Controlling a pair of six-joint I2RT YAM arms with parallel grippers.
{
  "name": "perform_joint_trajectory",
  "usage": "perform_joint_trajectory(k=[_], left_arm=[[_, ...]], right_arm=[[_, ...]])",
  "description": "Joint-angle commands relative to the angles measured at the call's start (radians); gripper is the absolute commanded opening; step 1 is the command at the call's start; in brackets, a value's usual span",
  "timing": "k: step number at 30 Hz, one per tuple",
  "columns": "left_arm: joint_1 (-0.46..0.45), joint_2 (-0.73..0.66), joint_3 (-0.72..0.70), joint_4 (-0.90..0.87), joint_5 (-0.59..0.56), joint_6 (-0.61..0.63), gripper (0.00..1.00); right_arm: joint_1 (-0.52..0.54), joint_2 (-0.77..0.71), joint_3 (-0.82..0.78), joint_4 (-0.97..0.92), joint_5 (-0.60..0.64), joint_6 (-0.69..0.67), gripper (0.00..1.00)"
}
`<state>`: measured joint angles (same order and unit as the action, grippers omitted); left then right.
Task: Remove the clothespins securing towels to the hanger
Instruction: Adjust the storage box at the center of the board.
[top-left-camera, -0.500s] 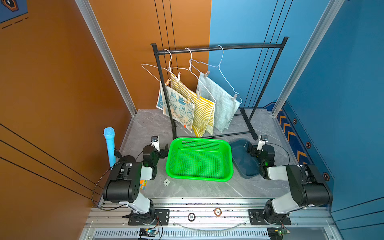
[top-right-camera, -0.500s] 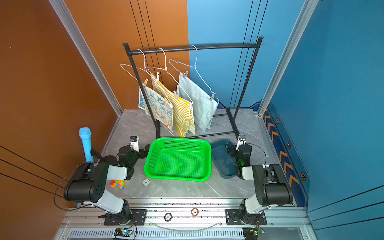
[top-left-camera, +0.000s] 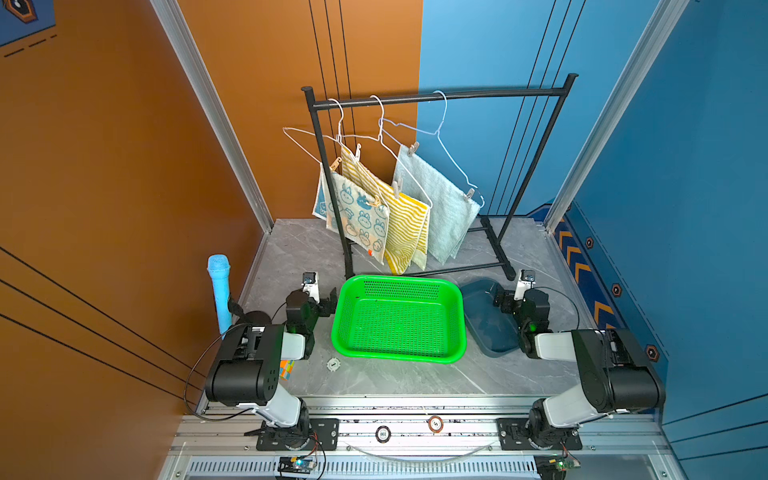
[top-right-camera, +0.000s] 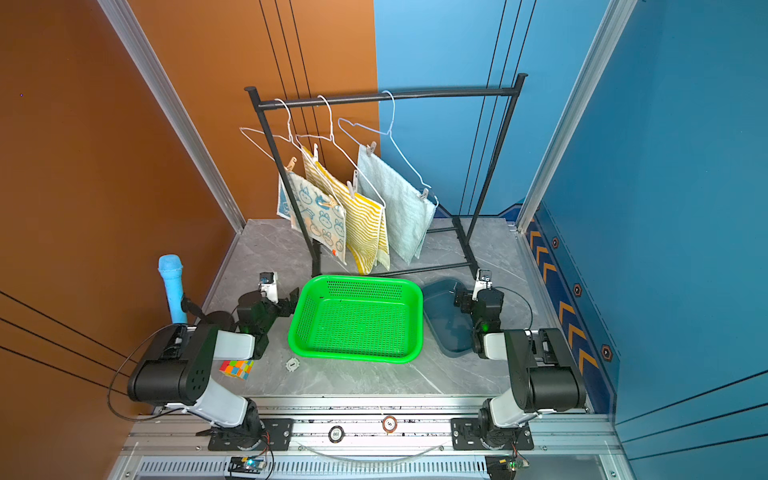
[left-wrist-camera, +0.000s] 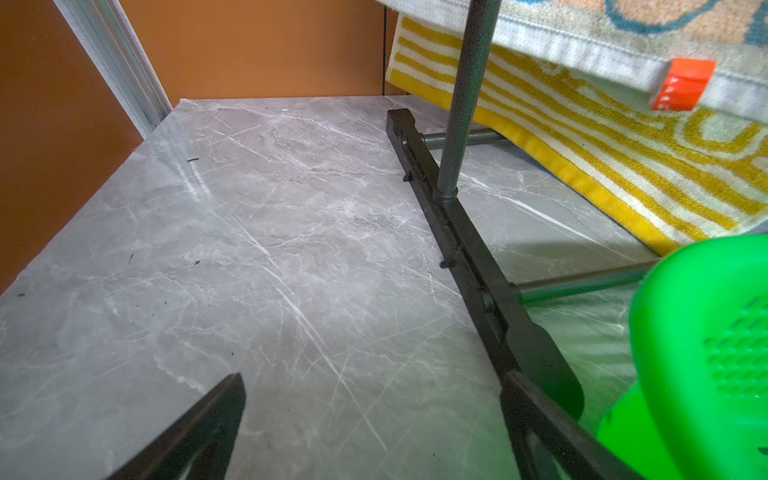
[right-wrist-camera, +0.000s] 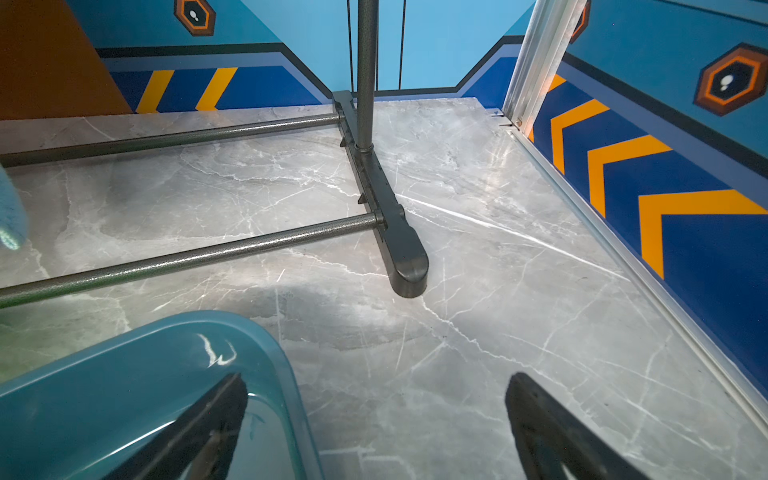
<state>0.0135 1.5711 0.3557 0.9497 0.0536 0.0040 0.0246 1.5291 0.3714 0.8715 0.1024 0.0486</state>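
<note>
Three towels hang from white wire hangers (top-left-camera: 440, 124) on the black rack (top-left-camera: 436, 96): a bunny-print towel (top-left-camera: 361, 216), a yellow striped towel (top-left-camera: 405, 224) and a pale blue-green towel (top-left-camera: 440, 208). Tan clothespins clip each one to its hanger, for instance at the blue-green towel's upper corner (top-left-camera: 412, 148) and lower corner (top-left-camera: 469, 194), and on the striped towel (top-left-camera: 397, 188). My left gripper (top-left-camera: 326, 301) (left-wrist-camera: 374, 378) rests low beside the green basket, open and empty. Over the blue tray's edge my right gripper (top-left-camera: 503, 301) (right-wrist-camera: 376, 377) is also open and empty. Both are far below the clothespins.
A green mesh basket (top-left-camera: 399, 279) sits between the arms, with a dark blue tray (top-left-camera: 486, 336) to its right. The rack's feet (right-wrist-camera: 399, 249) and cross bars (right-wrist-camera: 187, 257) lie just ahead of both grippers. A colour cube (top-right-camera: 236, 369), a white token (top-left-camera: 333, 365) and a blue cylinder (top-left-camera: 220, 291) are at the left.
</note>
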Motion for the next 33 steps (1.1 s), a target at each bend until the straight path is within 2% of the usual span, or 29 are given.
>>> perform_joint_trajectory(k=[1,23,33], left_arm=[[-0.005,-0.005,0.019,-0.014,-0.013,0.013,0.98],[-0.004,-0.006,0.019,-0.013,-0.014,0.013,0.98],[-0.003,-0.01,0.024,-0.027,-0.064,-0.007,0.98]], right_arm=[[0.003,0.003,0.018,-0.021,0.01,0.0,1.0],[0.0,0.003,0.018,-0.022,0.008,0.002,1.0],[-0.003,0.003,0.017,-0.019,0.0,0.004,1.0]])
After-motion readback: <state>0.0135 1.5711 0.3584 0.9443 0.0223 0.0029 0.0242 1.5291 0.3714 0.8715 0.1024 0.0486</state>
